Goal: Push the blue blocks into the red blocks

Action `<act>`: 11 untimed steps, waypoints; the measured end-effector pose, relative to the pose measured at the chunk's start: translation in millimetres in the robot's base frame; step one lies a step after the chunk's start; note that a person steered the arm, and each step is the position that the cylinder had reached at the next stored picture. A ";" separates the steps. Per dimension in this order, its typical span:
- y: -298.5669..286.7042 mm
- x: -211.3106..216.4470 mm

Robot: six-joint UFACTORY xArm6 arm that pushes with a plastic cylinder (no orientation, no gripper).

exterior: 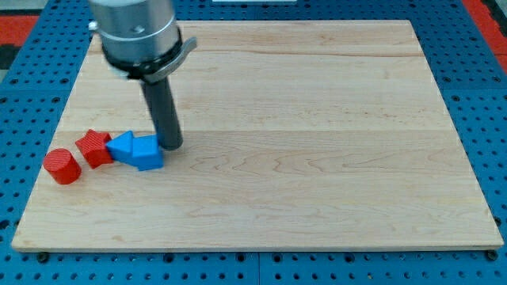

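Two blue blocks lie near the view's left: a blue triangular block (123,146) and a blue chunky block (146,153), touching each other. The triangular one touches a red angular block (95,148) on its left. A red cylinder (62,166) stands further left and lower, just apart from the angular red block. My tip (171,146) is at the right edge of the chunky blue block, touching or nearly touching it. The rod rises from there to the arm's metal head (136,32) at the view's top left.
The wooden board (317,127) lies on a blue perforated base (491,119). The board's left edge runs close to the red cylinder. A red area shows at the view's top corners.
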State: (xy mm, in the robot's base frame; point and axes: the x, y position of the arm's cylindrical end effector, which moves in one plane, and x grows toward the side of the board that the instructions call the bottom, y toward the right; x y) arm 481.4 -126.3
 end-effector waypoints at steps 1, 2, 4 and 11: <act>-19.5 29.8; -39.8 54.8; -10.1 51.0; -38.9 36.9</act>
